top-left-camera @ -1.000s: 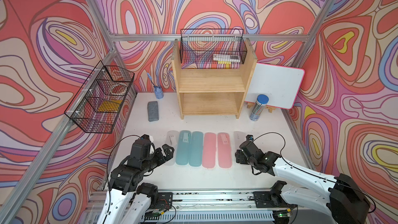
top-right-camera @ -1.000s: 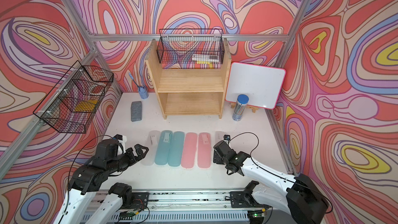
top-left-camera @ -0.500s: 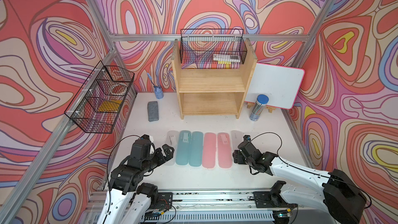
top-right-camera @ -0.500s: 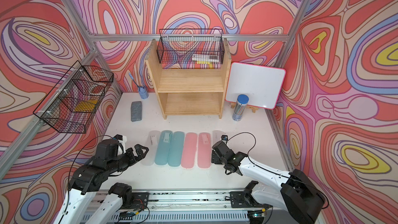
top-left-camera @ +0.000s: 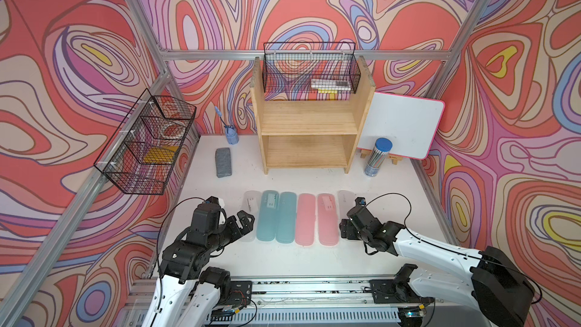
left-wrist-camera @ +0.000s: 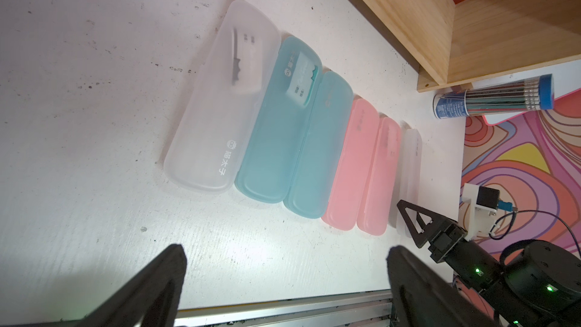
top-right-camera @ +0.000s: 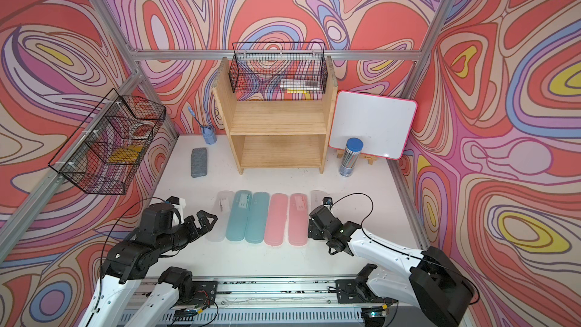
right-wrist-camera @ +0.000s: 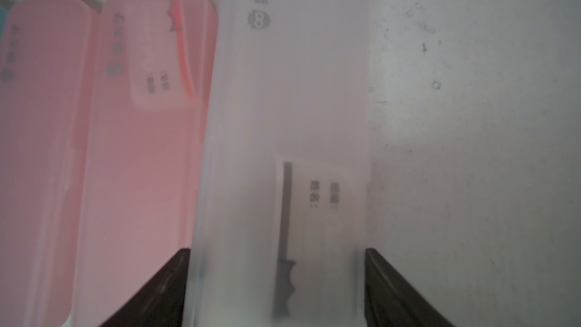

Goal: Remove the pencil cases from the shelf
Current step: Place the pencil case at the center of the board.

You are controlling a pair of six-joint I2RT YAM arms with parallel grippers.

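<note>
Six pencil cases lie side by side on the white table in front of the shelf [top-left-camera: 308, 121], whose two boards are bare. From the left they are frosted clear [top-left-camera: 250, 206], teal [top-left-camera: 268, 215], teal [top-left-camera: 286, 217], pink [top-left-camera: 305, 218], pink [top-left-camera: 327, 218] and frosted clear [top-left-camera: 345, 198]. My right gripper [top-left-camera: 345, 231] is low over the near end of the right-hand clear case [right-wrist-camera: 283, 105]. Its jaws straddle the case's sides, open just wider than it. Open and holding nothing, my left gripper [top-left-camera: 243, 220] hovers by the near end of the left-hand clear case [left-wrist-camera: 217, 105].
A black wire basket [top-left-camera: 309, 67] sits atop the shelf, and another [top-left-camera: 147, 149] hangs on the left wall. A grey eraser block [top-left-camera: 222, 158] and a blue cup [top-left-camera: 231, 135] lie left of the shelf. A whiteboard [top-left-camera: 402, 127] and a pencil tube [top-left-camera: 379, 157] stand to its right.
My right gripper has slid a little toward the front along the right-hand clear case and its jaws have widened. The left arm has not moved.
</note>
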